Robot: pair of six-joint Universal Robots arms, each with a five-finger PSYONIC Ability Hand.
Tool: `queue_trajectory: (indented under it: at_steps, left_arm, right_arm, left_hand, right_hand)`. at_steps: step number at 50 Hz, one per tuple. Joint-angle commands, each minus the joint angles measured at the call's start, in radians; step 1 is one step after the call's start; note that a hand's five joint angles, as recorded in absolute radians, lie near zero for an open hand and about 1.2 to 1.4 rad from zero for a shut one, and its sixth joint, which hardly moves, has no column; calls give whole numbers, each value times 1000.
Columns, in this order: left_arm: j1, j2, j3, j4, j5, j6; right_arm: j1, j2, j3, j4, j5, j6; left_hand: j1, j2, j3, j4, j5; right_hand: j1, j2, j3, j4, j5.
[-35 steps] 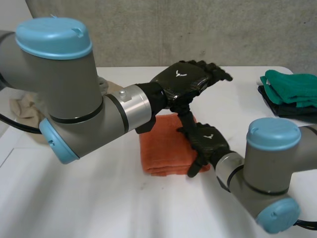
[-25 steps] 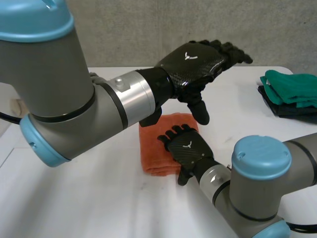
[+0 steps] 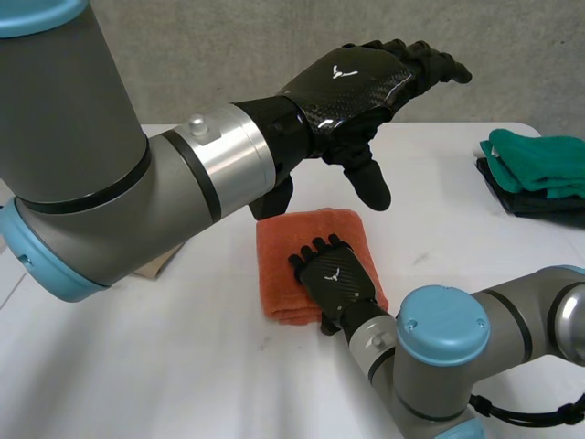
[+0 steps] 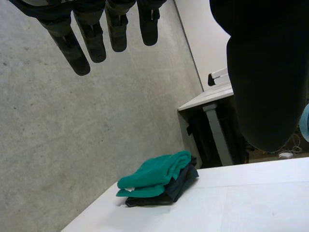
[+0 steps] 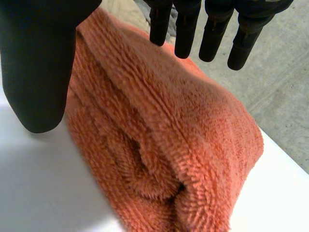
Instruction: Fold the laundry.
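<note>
Fingers (image 5: 212,30) of the right hand (image 3: 336,279) are straight and a little spread, with the thumb held apart, and they grip nothing. Under the palm and fingertips lies the folded orange terry towel (image 3: 285,265), on the white table (image 3: 183,366). The left hand (image 3: 366,78) hangs raised beyond the towel, its fingers (image 4: 87,41) also straight and wide, holding nothing.

The step looks like flattening the finished fold. It would go best with the palm kept flat and the pressure even. A stroke toward the rounded fold, not toward the loose layered end beside the thumb, should keep the layers from sliding or bunching.

Whether the right palm presses the towel or merely rests on it I cannot tell. The right fingers cut off part of the towel's edge past their tips. A beige cloth-like scrap (image 5: 120,7) just beyond those fingertips is too partial to identify. Well apart, a green cloth bundle (image 4: 157,176) sits on something dark.
</note>
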Motion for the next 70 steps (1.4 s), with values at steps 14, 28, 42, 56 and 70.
queue_trajectory:
  at_steps: [14, 28, 42, 56, 70]
  left_arm:
    - [20, -3, -12, 5, -1, -1]
    - [36, 4, -18, 5, 5, -4]
    - [48, 67, 71, 2, 1, -54]
    - [42, 67, 79, 0, -1, -81]
    - [33, 10, 57, 5, -1, -73]
  right_arm:
    - [-7, 93, -108, -87, 26, -54]
    - [-39, 102, -246, -222, 75, -63]
    - [-236, 218, -787, -136, 49, -28]
    - [-586, 496, -1301, -64, -78, -5]
    - [-807, 652, -1193, -160, -268, -6]
  left_hand:
    - [-18, -29, -35, -22, -49]
    - [-18, -29, -35, -22, -49]
    - [-18, -29, -35, -22, -49]
    - [-18, -29, -35, -22, -49]
    - [-18, -29, -35, -22, -49]
  right_hand:
    - [168, 171, 159, 165, 153]
    - [1076, 1079, 1067, 1072, 1060]
    - [1076, 1079, 1067, 1072, 1060]
    - [1076, 1079, 1067, 1072, 1060]
    - [1076, 1079, 1067, 1072, 1060]
